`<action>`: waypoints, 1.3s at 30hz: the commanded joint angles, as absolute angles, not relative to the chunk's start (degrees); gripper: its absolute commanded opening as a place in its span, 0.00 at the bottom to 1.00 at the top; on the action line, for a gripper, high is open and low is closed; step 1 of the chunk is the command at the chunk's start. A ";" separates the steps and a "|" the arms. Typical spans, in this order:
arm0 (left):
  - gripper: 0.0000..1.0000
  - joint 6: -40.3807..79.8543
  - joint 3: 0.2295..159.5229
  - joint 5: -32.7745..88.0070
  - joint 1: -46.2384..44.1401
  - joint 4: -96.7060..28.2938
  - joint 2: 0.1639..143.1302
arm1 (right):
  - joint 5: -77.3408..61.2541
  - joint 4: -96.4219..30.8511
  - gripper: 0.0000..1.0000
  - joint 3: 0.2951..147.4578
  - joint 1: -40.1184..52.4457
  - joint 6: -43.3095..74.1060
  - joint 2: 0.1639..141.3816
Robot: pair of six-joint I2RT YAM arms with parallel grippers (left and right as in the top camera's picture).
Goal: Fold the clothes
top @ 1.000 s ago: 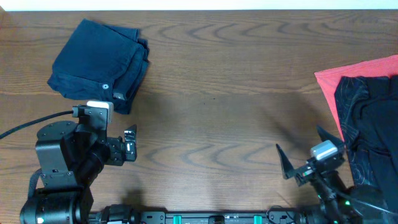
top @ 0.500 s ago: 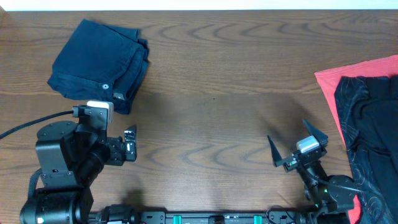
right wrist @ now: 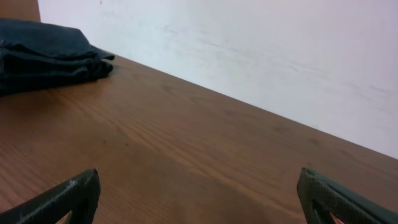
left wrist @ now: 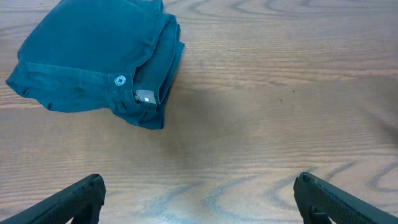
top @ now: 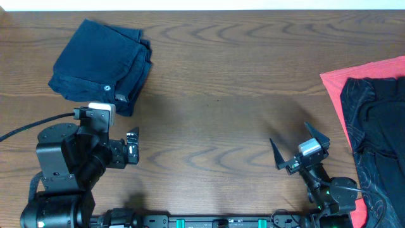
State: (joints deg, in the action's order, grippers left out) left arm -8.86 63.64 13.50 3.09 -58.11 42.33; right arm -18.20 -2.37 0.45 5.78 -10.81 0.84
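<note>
While left claw and right claw hang released, shorts sit far-left, pile at right edge, surface between.

shorts: matt navy denim | table: smooth grained wood

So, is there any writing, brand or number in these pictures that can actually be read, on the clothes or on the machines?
None can be read.
The small pale tag on the folded navy shorts: too small and blurred to read.
The white patch on the left arm: no legible marks.
</note>
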 commanded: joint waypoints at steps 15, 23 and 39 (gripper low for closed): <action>0.98 -9.21 63.96 13.21 2.81 -58.08 42.35 | -18.44 -2.59 0.99 0.32 5.17 -10.79 0.38; 0.98 -9.17 59.92 12.73 2.81 -46.76 37.23 | -18.44 -2.61 0.99 0.32 5.17 -10.79 0.38; 0.98 -5.69 28.27 13.47 2.81 -16.86 6.46 | -18.44 -2.61 0.99 0.32 5.17 -10.79 0.38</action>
